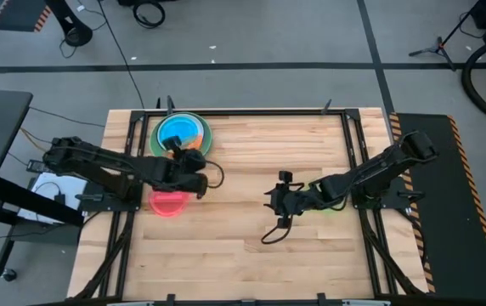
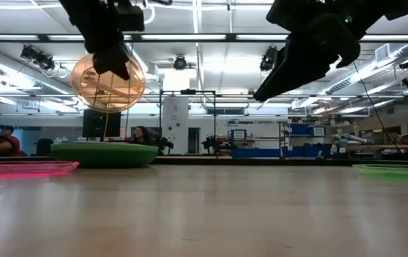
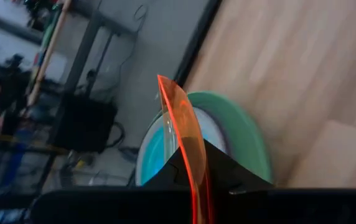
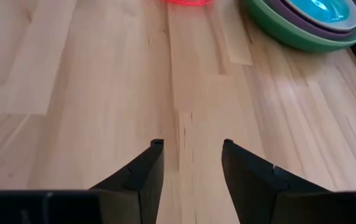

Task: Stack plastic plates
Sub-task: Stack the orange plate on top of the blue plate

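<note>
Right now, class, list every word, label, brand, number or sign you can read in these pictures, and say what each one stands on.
Readable text: none.
Orange plate in the left gripper: no print visible.
Stack of plates, red plate, lime plate: no marks visible.
Right gripper, jaws open: no label visible.
Table: bare wood.
Room shelves in the low view: anything there is too small and blurred to read.

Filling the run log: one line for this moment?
left gripper: holds orange plate on edge above stack | right gripper: open, empty, mid-table | red plate, lime plate: unstacked
</note>
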`<state>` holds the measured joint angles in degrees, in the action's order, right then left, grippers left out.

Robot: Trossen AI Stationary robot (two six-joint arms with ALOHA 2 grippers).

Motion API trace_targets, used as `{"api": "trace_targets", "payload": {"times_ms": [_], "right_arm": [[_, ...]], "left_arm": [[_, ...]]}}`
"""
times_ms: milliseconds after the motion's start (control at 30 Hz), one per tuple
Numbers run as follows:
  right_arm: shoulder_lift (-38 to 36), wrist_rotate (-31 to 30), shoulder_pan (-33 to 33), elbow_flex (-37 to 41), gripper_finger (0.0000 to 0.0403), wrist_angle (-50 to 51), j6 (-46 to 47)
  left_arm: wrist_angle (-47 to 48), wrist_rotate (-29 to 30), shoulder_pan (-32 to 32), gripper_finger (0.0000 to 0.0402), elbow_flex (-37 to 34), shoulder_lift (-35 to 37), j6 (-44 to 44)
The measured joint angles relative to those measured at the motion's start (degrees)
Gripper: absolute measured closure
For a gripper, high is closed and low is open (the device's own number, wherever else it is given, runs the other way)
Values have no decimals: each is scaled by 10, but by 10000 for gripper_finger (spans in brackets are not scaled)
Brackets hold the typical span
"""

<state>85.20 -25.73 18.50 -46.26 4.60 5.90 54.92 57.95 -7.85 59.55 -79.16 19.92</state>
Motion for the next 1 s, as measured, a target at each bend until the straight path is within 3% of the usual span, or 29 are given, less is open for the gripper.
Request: {"api": "trace_targets", "payload": {"times_ms": [133, 367, 533, 700, 1000], "right_arm": [[-16, 1, -1, -1, 234, 1, 0], [-43, 0, 18, 0, 234, 45, 6], [-46, 3, 28, 0, 234, 51, 16], [-46, 3, 27, 0, 234, 43, 16], [-46, 8, 27, 0, 231, 46, 13]], "left_arm": [[-31, 21, 63, 389, -30, -11, -19], [-253, -8, 175, 389, -182, -11, -141], [-354, -14, 221, 389, -225, -11, -224], [-454, -59, 250, 389, -253, -11, -277], [-462, -62, 288, 375, -257, -11, -301]]}}
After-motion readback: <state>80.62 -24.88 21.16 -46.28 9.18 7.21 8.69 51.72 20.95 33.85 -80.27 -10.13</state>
